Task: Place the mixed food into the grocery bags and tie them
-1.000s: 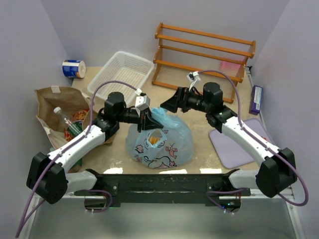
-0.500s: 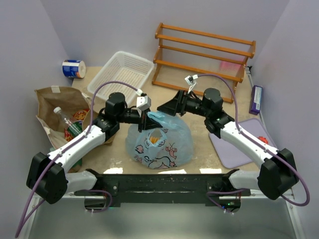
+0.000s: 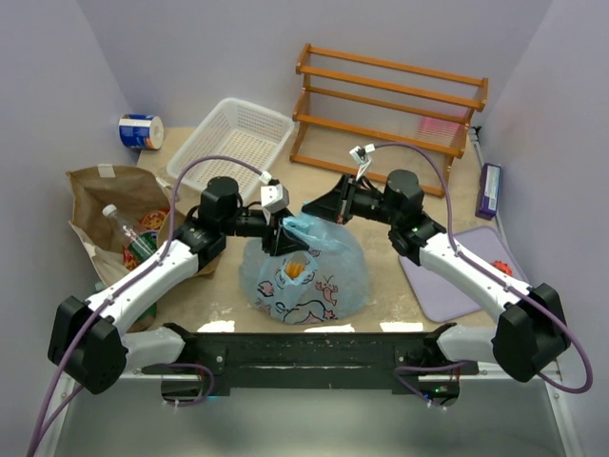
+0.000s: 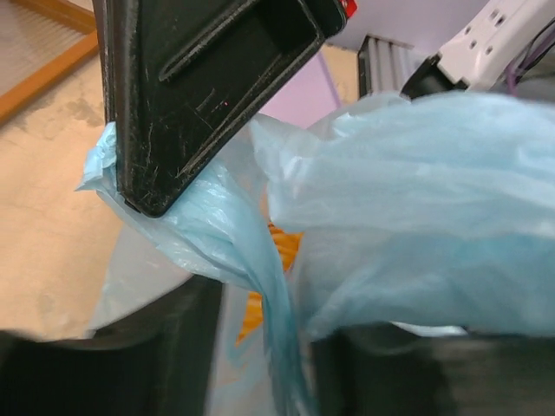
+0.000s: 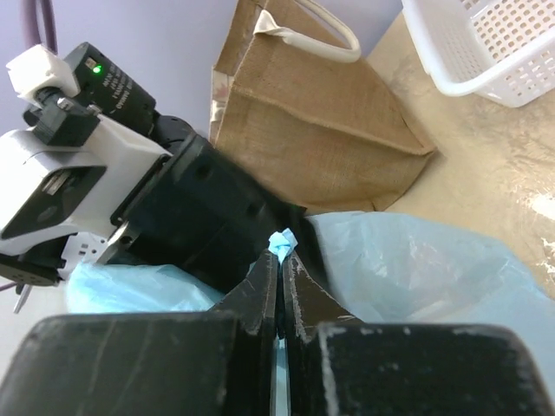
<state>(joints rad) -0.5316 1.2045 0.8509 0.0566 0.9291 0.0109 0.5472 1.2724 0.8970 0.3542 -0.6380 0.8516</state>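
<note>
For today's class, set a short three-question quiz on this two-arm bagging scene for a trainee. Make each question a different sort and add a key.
1. True or false: the right hand is shut on a pinch of the light blue plastic bag.
2. Where does the clear bottle lie? A in the white basket; B in the brown paper bag; C on the wooden rack.
3. Fill in: seen from the top camera, the blue-and-white can sits in the far ____ corner.
Key: 1 true; 2 B; 3 left.
</note>
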